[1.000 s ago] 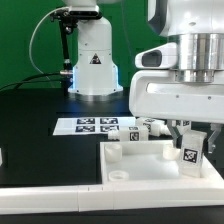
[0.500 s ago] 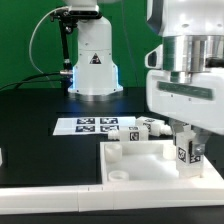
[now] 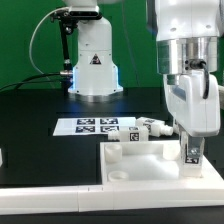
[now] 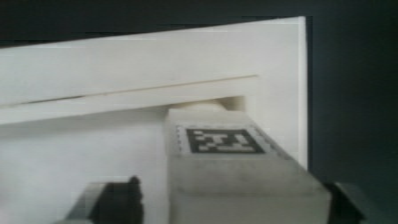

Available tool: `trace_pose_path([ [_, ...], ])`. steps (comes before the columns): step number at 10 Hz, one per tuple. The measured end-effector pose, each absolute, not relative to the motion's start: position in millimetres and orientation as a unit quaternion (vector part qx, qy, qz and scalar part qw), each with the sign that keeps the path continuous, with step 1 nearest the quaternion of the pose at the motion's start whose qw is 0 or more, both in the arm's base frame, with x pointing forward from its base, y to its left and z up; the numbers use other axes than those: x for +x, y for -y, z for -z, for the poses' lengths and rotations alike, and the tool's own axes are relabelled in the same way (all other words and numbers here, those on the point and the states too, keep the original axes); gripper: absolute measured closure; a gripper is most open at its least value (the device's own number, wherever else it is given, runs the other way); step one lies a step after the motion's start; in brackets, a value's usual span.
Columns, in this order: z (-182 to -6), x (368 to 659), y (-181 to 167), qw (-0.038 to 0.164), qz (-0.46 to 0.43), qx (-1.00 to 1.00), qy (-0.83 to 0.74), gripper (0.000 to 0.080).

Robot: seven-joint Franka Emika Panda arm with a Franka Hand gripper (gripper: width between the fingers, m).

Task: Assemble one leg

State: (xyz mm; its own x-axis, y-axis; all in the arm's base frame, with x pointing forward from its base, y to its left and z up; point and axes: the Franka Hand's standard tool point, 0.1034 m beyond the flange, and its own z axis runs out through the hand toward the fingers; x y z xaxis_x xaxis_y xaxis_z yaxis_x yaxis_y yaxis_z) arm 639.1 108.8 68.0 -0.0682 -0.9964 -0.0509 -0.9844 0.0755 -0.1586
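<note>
My gripper (image 3: 191, 150) is shut on a white leg (image 3: 191, 153) with a black-and-white tag on its side. It holds the leg upright over the right part of the large white tray-like panel (image 3: 140, 165). In the wrist view the leg (image 4: 228, 160) stands between my two dark fingertips (image 4: 121, 198), its narrower end down near the panel's corner (image 4: 160, 70). Whether the leg touches the panel I cannot tell. Another leg (image 3: 151, 126) lies on the table behind the panel.
The marker board (image 3: 92, 125) lies behind the panel. The arm's white base (image 3: 93, 60) stands at the back. A long white bar (image 3: 55, 201) lies along the front edge. A small white peg (image 3: 114, 150) rises from the panel's left corner.
My wrist has turned about its upright axis, so the hand now looks narrower in the exterior view. The leg stays in my grip at about the same spot.
</note>
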Motion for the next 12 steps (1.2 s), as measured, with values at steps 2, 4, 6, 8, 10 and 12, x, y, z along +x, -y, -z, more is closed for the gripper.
trace_pose_path([
  [2, -70.7, 642.9, -109.3, 0.07, 0.063, -0.813, -0.574, 0.0206],
  [4, -69.7, 641.9, -111.1, 0.066, 0.066, -0.858, -0.506, 0.0161],
  [6, -69.7, 642.3, -109.1, 0.058, 0.072, -0.891, -0.445, 0.0152],
  [8, -71.4, 643.9, -111.0, 0.025, 0.084, -0.952, -0.293, 0.015],
  [10, -68.0, 643.0, -115.1, 0.016, 0.087, -0.984, -0.154, 0.015],
  [12, -68.2, 643.3, -114.2, 0.018, 0.087, -0.98, -0.18, 0.0266],
])
